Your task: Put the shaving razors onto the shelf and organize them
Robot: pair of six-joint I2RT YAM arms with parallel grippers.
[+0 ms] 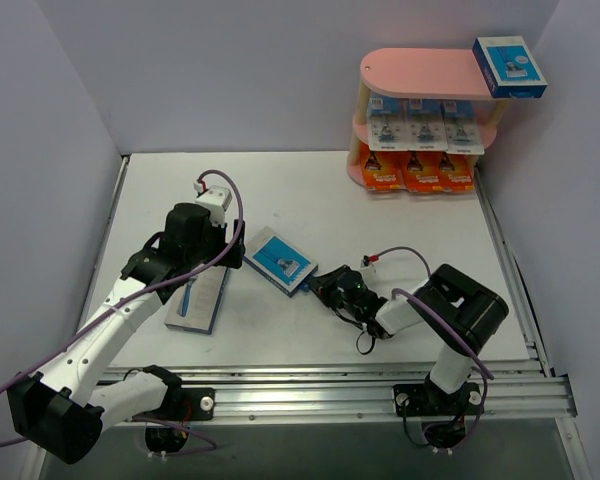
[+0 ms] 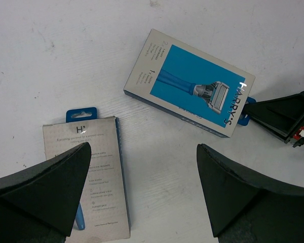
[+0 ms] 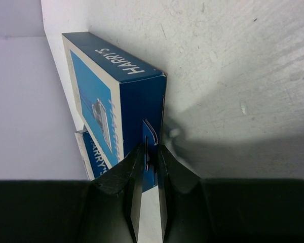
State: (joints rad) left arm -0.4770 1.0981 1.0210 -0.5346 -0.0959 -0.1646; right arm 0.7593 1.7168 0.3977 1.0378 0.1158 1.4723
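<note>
A blue razor box (image 1: 280,260) lies on the white table mid-scene. My right gripper (image 1: 318,283) is shut on the blue hang tab at the box's end; in the right wrist view the fingertips (image 3: 137,162) pinch that tab (image 3: 151,136) of the box (image 3: 116,91). A grey razor box (image 1: 198,298) lies face down to the left. My left gripper (image 1: 208,262) hovers open above the table between the two boxes; in its wrist view it (image 2: 144,152) has the grey box (image 2: 91,172) under its left finger and the blue box (image 2: 192,83) ahead.
The pink shelf (image 1: 420,70) stands at the back right, with a blue box (image 1: 508,66) on its top board's right end, white-blue blister cards (image 1: 425,125) on the middle tier and orange boxes (image 1: 420,172) on the bottom. Grey walls close both sides.
</note>
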